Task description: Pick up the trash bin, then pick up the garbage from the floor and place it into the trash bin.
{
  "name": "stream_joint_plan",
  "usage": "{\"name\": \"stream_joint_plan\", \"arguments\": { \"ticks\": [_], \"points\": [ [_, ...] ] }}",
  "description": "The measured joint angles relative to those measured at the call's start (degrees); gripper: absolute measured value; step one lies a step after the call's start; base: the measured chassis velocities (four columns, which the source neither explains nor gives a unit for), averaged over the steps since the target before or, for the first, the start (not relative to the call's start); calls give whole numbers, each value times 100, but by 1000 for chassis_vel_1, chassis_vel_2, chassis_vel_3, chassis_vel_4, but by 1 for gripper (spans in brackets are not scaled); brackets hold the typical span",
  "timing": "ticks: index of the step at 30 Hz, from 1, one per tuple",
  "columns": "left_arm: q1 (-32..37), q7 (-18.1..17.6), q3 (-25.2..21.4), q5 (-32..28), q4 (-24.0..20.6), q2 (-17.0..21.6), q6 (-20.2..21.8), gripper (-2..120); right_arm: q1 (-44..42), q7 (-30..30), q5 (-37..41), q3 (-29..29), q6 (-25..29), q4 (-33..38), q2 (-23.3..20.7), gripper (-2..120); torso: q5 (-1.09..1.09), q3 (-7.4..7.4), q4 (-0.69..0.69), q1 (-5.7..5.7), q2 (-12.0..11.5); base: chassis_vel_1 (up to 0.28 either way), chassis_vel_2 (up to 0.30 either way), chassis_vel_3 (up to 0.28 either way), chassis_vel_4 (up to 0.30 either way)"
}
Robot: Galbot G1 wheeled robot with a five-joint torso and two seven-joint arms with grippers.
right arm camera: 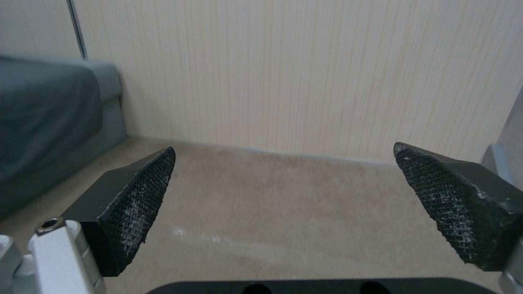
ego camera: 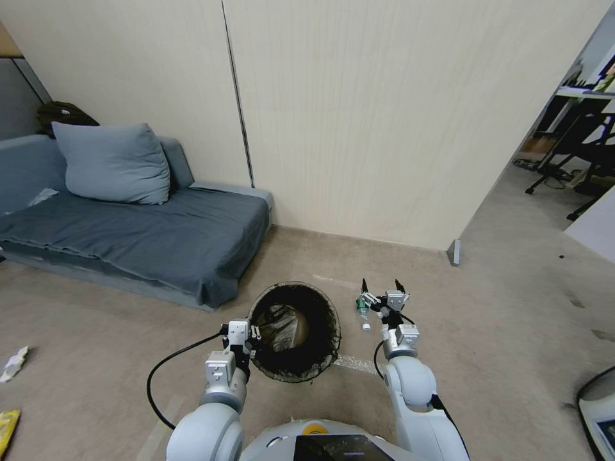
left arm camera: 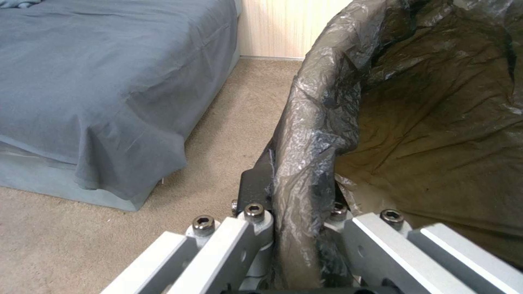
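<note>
Left hand [ego camera: 251, 333] clamped on the bin [ego camera: 295, 331] rim, liner pinched between the fingers; bin held up, mouth tilted toward the head camera. Right hand [ego camera: 383, 286] wide open, empty. Small bottle [ego camera: 362, 312] on the floor just beside it, to its left. Looks light, slick plastic; likely rolls, so grip across the body.

You're looking at a living-room corner, likely a mock-up: a grey sofa [ego camera: 147, 237] with a blue pillow [ego camera: 112, 163] on beige carpet [ego camera: 506, 320], pale panel walls [ego camera: 359, 121], and desk legs [ego camera: 570, 166] through the opening at right.
</note>
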Motion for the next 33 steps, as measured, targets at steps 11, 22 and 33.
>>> {"name": "stream_joint_plan", "arguments": {
  "ticks": [11,22,33],
  "points": [
    [-6,-3,7,16,-3,-14,-2,2,273,47,135,-78,-51,-815,-173,100,-3,0,-1,0,0,0,0,0,0],
    [-18,-3,27,35,-7,-33,-10,2,587,61,278,-117,-191,-1842,-296,100,-2,0,0,0,0,0,0,0,0],
    [8,5,41,58,-48,-58,-14,2,823,46,291,-111,-204,-2276,-332,100,-1,0,0,0,0,0,0,0,0]
  ]
}}
